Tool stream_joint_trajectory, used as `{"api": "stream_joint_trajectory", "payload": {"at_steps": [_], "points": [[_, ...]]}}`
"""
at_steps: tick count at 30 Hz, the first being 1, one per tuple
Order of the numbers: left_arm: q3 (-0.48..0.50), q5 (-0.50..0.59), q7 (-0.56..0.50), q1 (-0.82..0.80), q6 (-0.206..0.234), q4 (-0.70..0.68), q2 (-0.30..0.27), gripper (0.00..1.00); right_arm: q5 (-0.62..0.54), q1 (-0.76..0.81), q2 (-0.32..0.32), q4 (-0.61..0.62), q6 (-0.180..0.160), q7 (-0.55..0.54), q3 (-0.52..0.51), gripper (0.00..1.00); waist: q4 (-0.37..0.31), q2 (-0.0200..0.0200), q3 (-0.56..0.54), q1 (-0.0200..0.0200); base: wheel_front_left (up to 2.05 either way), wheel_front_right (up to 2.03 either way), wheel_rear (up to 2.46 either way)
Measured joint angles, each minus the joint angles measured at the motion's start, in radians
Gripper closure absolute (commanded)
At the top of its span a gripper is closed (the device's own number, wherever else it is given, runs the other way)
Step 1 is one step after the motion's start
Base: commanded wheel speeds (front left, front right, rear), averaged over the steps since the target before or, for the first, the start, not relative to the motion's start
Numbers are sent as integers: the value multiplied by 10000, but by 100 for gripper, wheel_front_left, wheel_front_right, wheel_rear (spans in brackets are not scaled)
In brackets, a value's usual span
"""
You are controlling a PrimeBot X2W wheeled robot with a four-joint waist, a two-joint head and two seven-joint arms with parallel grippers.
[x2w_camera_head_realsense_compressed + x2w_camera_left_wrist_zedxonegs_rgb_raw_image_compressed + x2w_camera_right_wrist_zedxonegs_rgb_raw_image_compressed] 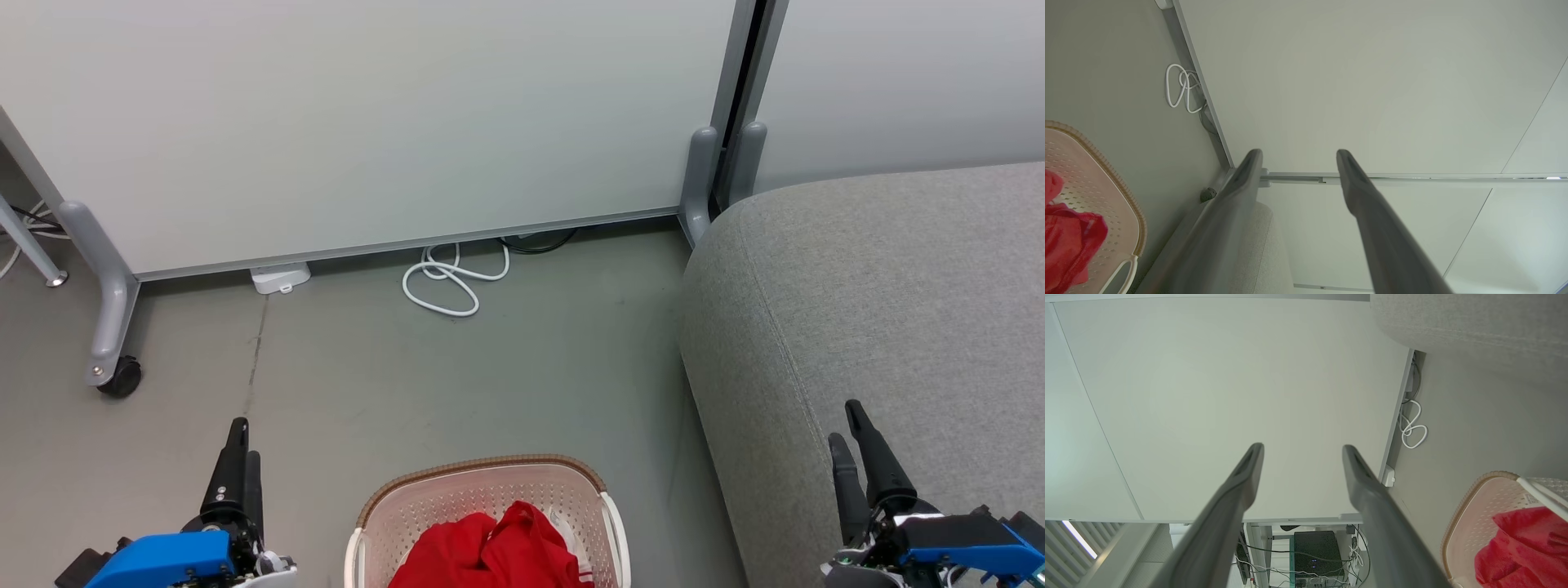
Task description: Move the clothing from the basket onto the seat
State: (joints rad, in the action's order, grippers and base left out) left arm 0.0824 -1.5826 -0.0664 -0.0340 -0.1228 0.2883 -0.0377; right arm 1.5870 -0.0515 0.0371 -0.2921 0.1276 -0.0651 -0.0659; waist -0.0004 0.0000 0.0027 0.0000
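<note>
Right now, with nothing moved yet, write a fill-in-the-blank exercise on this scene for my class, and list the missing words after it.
The heap of ____ clothing lies inside the basket.
In the head view the basket stands to the ____ of the grey seat.
The left claw and the right claw are both ____, holding nothing.
The coiled cable on the floor is ____.
Missing words: red; left; open; white.

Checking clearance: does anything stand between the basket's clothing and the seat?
Nothing visible does. The red clothing lies in the open basket, with the grey seat just right of it; only the basket's wall intervenes.
</note>
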Motion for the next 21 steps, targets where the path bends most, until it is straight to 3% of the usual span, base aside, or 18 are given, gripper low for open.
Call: {"api": "stream_joint_trajectory", "payload": {"at_steps": [12, 21], "points": [[-265, 1829, 525, 4, 48, -201, -8, 0, -1549, -13, 4, 84, 2, 533, 226, 0, 6, 0, -4, 0, 0, 0, 0], [-447, 3400, 884, 92, 209, -326, -15, 0, -3567, -17, 8, 96, 2, 874, 316, 0, 22, 0, -22, 0, 0, 0, 0]]}}
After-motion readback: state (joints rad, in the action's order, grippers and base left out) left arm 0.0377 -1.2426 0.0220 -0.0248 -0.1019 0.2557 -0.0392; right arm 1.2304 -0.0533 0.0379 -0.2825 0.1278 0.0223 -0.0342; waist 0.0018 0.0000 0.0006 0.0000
